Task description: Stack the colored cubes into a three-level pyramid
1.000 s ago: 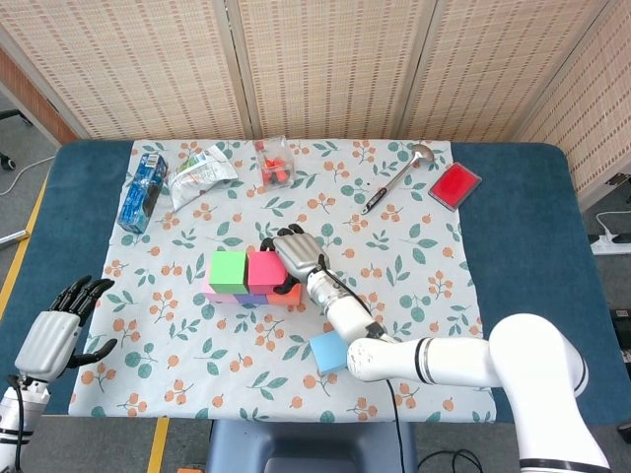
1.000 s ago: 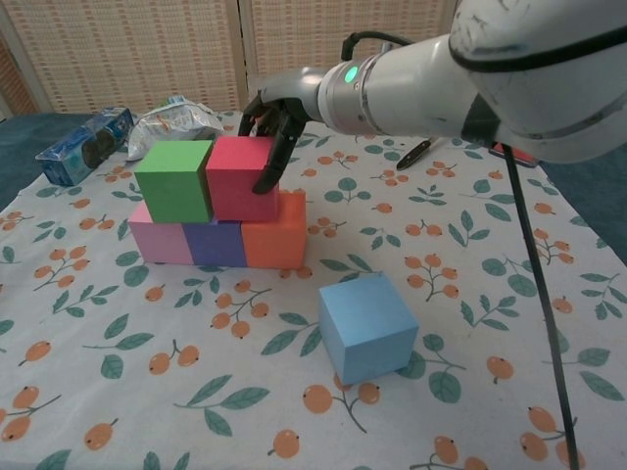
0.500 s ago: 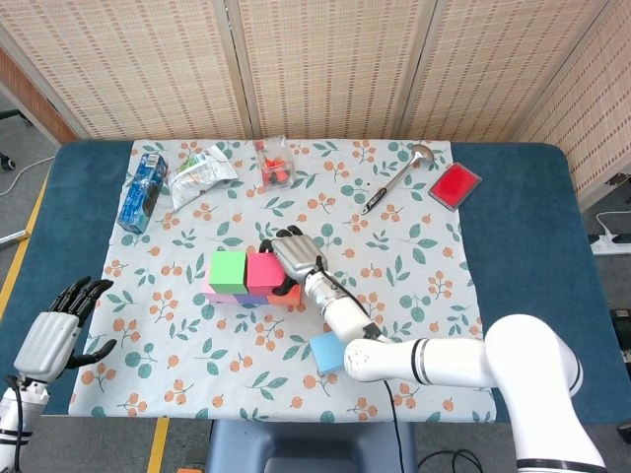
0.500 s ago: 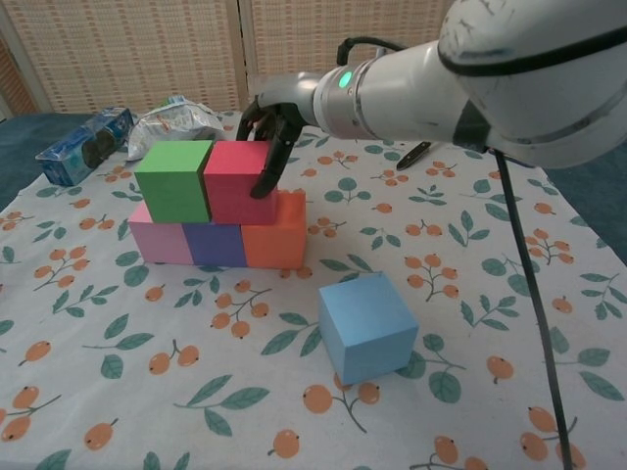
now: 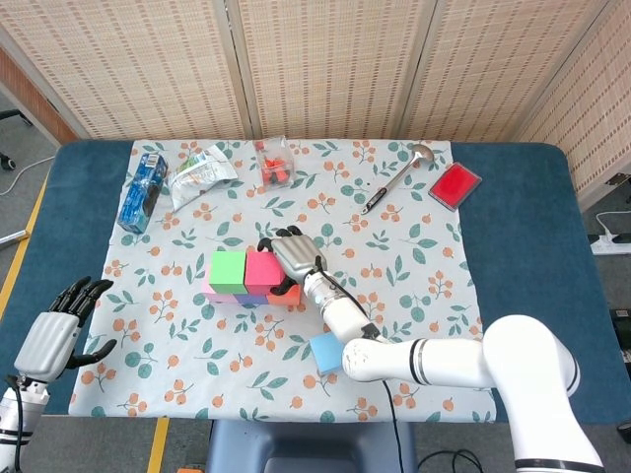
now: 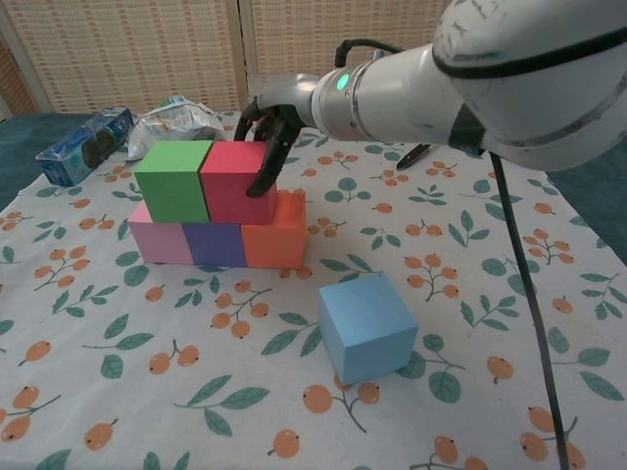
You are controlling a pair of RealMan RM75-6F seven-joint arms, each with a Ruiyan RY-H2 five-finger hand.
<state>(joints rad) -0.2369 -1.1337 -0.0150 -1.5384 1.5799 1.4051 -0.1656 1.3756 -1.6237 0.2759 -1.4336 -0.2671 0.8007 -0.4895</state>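
Fingers (image 6: 266, 166) grip red cube (image 6: 233, 181).

Centre of frame: a bottom row of cubes (image 6: 214, 245) stands side by side on the cloth (image 6: 490, 294). On it sit the upper left cube (image 6: 173, 181) and the upper right cube (image 6: 230, 181), touching each other. The right hand (image 6: 269, 127) grips the upper right cube from behind and from its right. A loose cube (image 6: 367, 326) lies in front, lower right, apart from the row.

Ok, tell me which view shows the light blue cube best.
The chest view: the light blue cube is large and unobstructed there, three faces visible, apart from the stack. In the head view it is small and partly covered by the right arm.
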